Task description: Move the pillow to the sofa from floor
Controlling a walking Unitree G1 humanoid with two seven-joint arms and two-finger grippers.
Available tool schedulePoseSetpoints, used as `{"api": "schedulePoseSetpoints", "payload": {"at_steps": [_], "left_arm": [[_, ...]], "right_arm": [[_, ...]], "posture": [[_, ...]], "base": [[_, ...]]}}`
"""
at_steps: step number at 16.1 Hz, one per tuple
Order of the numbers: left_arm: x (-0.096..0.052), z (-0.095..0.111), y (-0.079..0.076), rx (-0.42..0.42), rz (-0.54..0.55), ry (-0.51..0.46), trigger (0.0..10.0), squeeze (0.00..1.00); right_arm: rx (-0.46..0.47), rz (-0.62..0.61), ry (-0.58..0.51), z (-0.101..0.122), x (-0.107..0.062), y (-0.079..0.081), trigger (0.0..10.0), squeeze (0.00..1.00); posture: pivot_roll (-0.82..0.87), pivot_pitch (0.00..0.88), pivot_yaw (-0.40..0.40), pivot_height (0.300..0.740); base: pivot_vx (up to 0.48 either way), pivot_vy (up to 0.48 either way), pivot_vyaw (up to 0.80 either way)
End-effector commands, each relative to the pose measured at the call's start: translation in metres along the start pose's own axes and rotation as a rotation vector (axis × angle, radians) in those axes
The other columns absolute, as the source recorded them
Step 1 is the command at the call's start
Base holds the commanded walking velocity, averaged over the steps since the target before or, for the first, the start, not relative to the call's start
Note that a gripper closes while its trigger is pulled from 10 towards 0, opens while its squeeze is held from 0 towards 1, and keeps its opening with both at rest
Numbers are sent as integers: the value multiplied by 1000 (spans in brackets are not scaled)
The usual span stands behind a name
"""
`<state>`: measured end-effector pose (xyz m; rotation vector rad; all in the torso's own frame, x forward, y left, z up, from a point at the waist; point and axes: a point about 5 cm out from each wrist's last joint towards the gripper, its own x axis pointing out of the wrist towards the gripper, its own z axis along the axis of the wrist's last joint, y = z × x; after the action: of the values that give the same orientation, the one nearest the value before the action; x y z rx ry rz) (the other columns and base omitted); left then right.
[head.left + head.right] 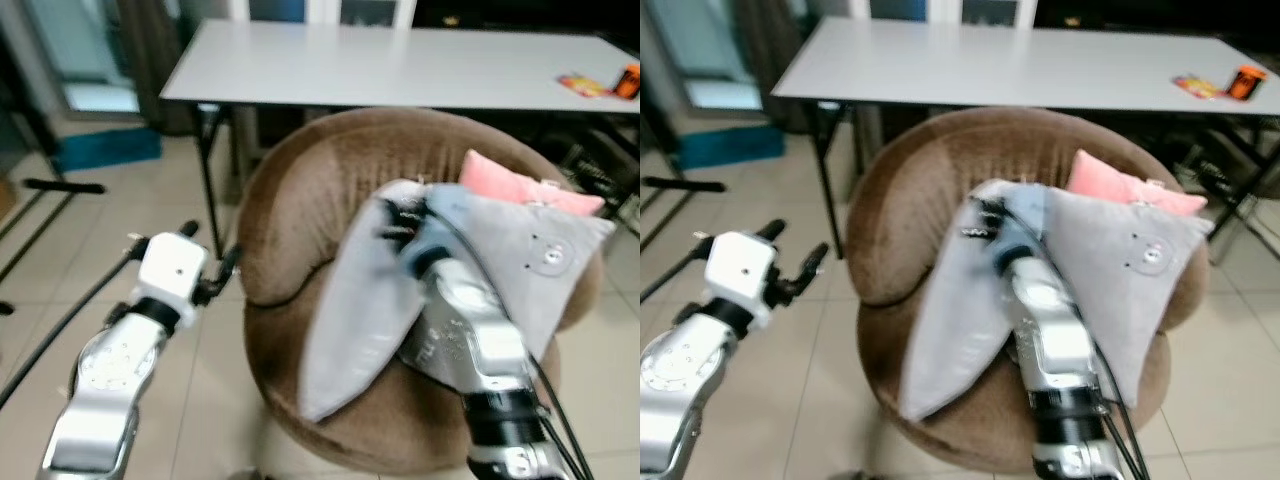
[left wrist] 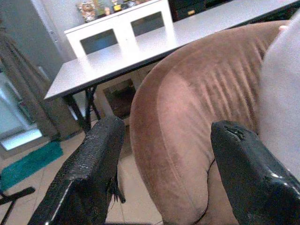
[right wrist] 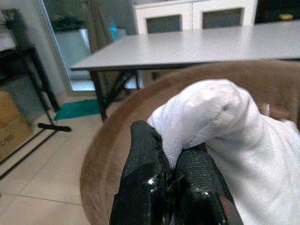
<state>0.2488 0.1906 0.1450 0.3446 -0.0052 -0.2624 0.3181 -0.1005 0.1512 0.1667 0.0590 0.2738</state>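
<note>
**Grey pillow held over the round brown sofa**

The right gripper (image 3: 171, 161) has its two black fingers pinched tight on a fold of the grey pillow (image 1: 520, 260), gripping it near the pillow's upper edge. The pillow drapes across the seat of the round brown velvet sofa (image 1: 290, 210), one long corner hanging down toward the front of the cushion, and a second grey pillow leans against a pink pillow (image 1: 510, 185) that sits at the back of the seat.

The left gripper (image 2: 164, 154) hovers beside the sofa's left flank, its fingers spread wide with nothing between them, close to the brown upholstery but apart from it.

Behind the sofa stands a long white surface (image 1: 400, 65) on black legs, carrying a small orange object (image 1: 628, 80) at its far right end. A teal mat (image 1: 105, 148) lies on the tiled floor (image 1: 100, 230) to the left.
</note>
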Motion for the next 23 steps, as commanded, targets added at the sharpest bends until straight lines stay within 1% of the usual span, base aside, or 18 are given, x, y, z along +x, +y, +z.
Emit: {"api": "schedulePoseSetpoints", "payload": {"at_steps": [1,6,9,10,12,13,14,15,17,18,19,20,22,23], "left_arm": [[1,3,-4,2,-16,-14,10000,0],[-1,2,-5,1,-15,-9,10000,0],[-3,1,-8,3,-47,2,10000,0],[-3,-1,-11,22,-93,14,10000,0],[-2,-2,-13,39,-136,26,10000,0],[-1,-1,-15,45,-180,20,10000,0],[-1,0,-17,44,-213,21,10000,0],[-2,0,-17,44,-225,22,10000,0],[-7,-2,-23,45,-326,50,10000,0],[-12,-4,-25,50,-365,67,10000,0],[-14,-4,-25,55,-378,72,10000,0],[-16,-4,-23,64,-388,80,10000,0],[-20,-4,-22,68,-390,85,10000,0],[-24,-4,-21,71,-394,98,10000,0]], "right_arm": [[-20,-17,-65,14,0,-8,10000,0],[-44,26,-70,17,7,-3,10000,0],[-48,47,-82,22,15,1,10000,0],[-48,55,-91,25,19,3,10000,0],[-45,69,-102,28,27,6,10000,0],[-51,98,-111,32,38,11,10000,0],[-51,119,-109,35,45,14,10000,0],[-52,126,-109,35,47,15,10000,0],[-34,188,-113,41,59,21,10000,0],[-23,195,-117,44,65,21,10000,0],[-20,199,-123,45,68,21,10000,0],[-17,194,-123,47,74,17,10000,0],[-25,169,-111,44,77,11,10000,0],[-55,127,-75,34,79,1,10000,0]], "posture": [[-56,0,-28,740],[-57,0,-33,740],[-53,0,-41,740],[-53,0,-41,740],[-58,0,-32,740],[-63,0,-22,740],[-62,0,-19,740],[-62,0,-18,740],[-59,0,-9,740],[-54,0,-8,740],[-51,0,-9,740],[-43,0,-13,740],[-27,0,-21,740],[-18,0,-26,740]], "base": [[285,0,0],[283,0,0],[285,0,0],[0,0,0],[0,0,0],[0,0,0],[0,0,0],[0,0,0],[0,0,0],[0,0,0],[0,0,0],[0,0,0],[0,0,0],[0,0,0]]}}
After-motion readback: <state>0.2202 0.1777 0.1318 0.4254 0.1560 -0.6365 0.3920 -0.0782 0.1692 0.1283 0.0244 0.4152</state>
